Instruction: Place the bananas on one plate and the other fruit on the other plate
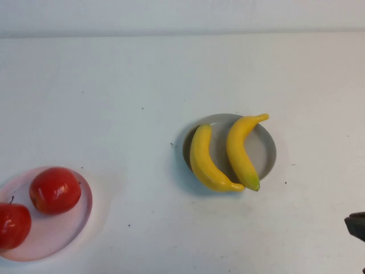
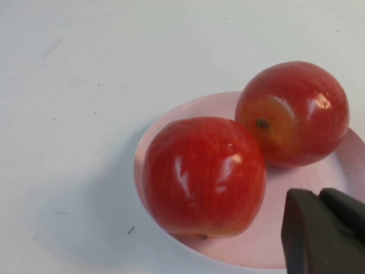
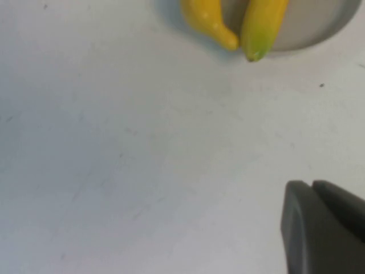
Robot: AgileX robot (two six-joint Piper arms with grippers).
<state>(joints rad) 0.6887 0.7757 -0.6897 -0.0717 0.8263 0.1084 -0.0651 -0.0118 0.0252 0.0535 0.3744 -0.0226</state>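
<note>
Table [image 1: 142, 74]: plain white surface, lightly speckled, carrying every item listed.
Grey-blue plate [image 1: 266, 149]: right of centre on the table, holding both bananas.
Bananas: left banana [image 1: 206, 162] and right banana [image 1: 242, 149] lie side by side on the grey-blue plate, near ends almost touching, tips overhanging the rim.
Pink plate [image 1: 71, 228]: near left corner of the table, well apart from the grey-blue plate.
Apples: first apple [image 1: 55, 190] sits on the pink plate; second apple [image 1: 11, 225], at the picture's left edge, rests beside it, the two just touching.
Left hand [image 2: 325, 231]: above the pink plate's edge near the apples, fingers together, holding nothing.
Right hand [image 1: 357, 224]: at the near right edge over bare table, well short of the bananas, fingers together, empty.
</note>
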